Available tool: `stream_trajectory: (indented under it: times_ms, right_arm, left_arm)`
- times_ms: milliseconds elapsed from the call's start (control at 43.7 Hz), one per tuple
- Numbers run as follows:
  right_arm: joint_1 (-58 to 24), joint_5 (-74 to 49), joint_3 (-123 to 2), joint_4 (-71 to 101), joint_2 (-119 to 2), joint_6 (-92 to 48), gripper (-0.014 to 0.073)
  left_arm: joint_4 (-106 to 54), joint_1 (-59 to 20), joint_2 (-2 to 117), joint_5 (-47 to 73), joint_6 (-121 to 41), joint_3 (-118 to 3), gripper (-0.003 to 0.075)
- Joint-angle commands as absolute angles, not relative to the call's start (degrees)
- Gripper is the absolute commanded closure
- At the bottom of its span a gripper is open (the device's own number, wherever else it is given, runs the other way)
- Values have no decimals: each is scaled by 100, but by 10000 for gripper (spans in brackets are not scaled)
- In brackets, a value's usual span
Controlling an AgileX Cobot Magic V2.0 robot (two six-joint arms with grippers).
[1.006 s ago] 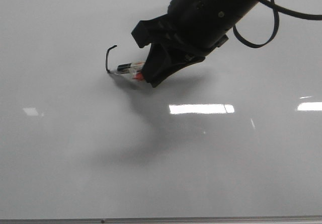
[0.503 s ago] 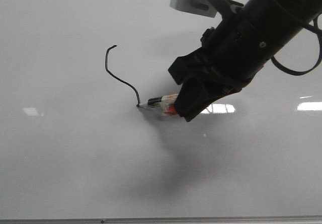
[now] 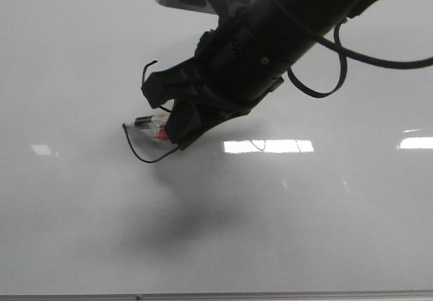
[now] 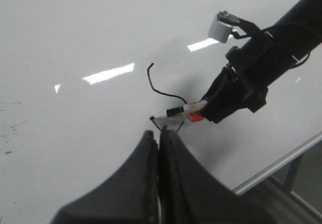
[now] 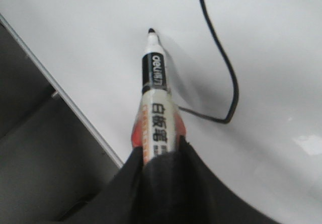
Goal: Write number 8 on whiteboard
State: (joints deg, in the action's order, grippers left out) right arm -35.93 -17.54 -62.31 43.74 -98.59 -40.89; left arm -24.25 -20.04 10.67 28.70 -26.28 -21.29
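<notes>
The right claw (image 3: 177, 126) hides the middle of the number 8 (image 3: 139, 153), only 1 unfinished line on the whiteboard (image 3: 67, 213). It grips 1 marker (image 5: 153, 116). The left claw (image 4: 158, 142) is closed, empty.

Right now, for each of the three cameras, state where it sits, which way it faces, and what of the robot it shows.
Front view: looks forward over the whiteboard; the right gripper holds the marker on the unfinished number 8.
Left wrist view: on the left arm, behind the shut left gripper, facing the right arm.
Right wrist view: on the right arm, looking down the marker.
All three share the marker and the line.
</notes>
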Motion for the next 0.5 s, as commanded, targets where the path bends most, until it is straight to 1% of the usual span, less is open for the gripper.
stream_trajectory:
  times_ms: [0, 183, 389, 480]
  right_arm:
    - [-3501, -1571, -6462, 4489, -9550, -4061, 652]
    - [-3085, -2010, -6294, 4484, -9341, -4028, 652]
    - [-2586, -1950, -6096, 4408, -8910, -4033, 652]
    - [-2540, -1844, -6123, 4365, -8765, -4083, 652]
  left_arm:
    - [-2565, -2001, 1112, 2436, -2571, -2279, 741]
    - [-2565, -2001, 1112, 2436, -2571, -2279, 741]
    - [-2565, -2001, 1112, 2431, -2571, -2279, 741]
    - [-2565, -2001, 1112, 2431, -2571, -2279, 741]
